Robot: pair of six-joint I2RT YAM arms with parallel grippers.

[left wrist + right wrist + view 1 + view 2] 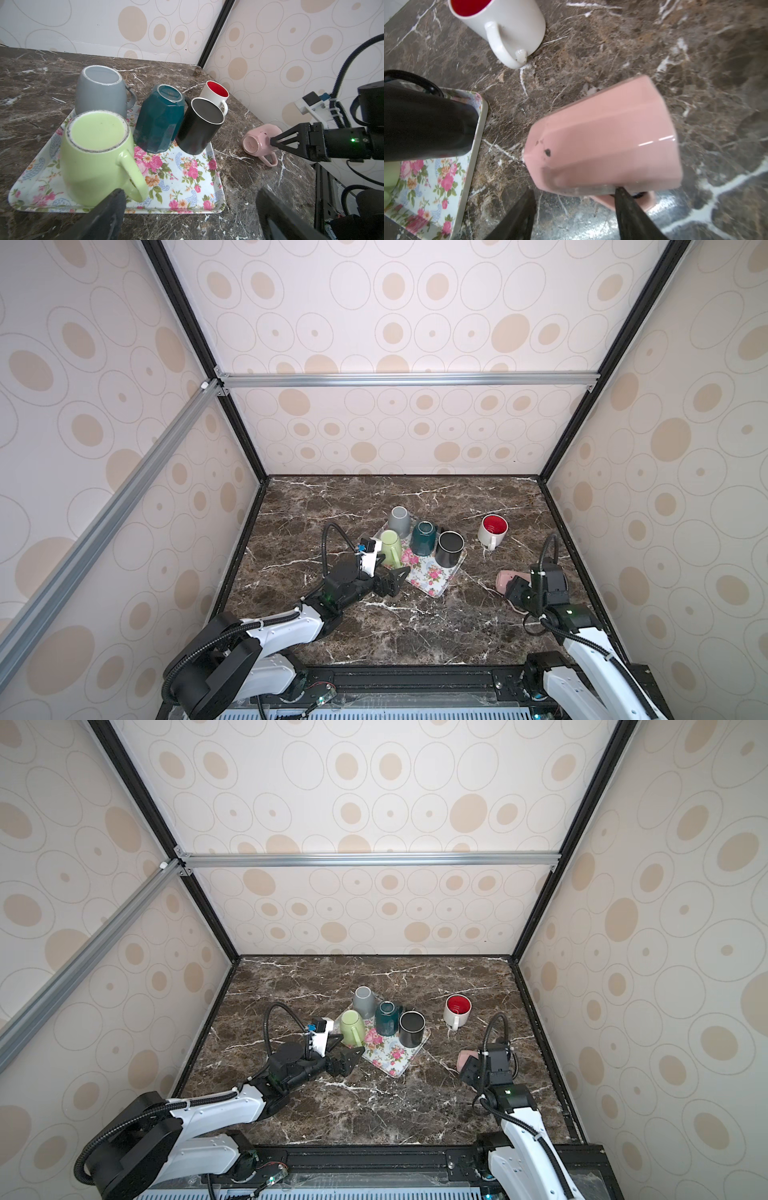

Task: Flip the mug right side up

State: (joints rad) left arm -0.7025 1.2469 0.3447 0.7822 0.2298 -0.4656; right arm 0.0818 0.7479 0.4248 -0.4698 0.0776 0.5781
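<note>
both arm bases sit closest to the lens in both top views, cut off by the lower edge of the picture, the right one more so; from there the left gripper [392, 578] reaches over the marble table [415, 626] toward the near edge of the floral tray [432, 578], its jaws spread wide with nothing between them, and in the left wrist view only the blurred tips of its fingers [108, 216] show. the right gripper [575, 199] is at the pink mug [602, 135], which lies on its side on the table near the right edge, well apart from the tray, base pointing toward the tray and handle low against the marble; in both top views the wrist hides most of it, leaving only a pink end [505, 578]. one finger touches the mug near its handle in the right wrist view, the other stands clear of it, and i cannot tell whether the jaws are clamped on it or loose; that view is smeared. a faint mark on the pink base [251, 143] is too small to read. on the tray, upside down, stand a green mug [97, 160], a grey mug [99, 91], a teal mug [160, 118] and a black mug [197, 128], the grey partly hidden behind the green. a white mug [492, 531] with a red inside stands upright on the table past the tray, partly hidden by the black one in the left wrist view
</note>
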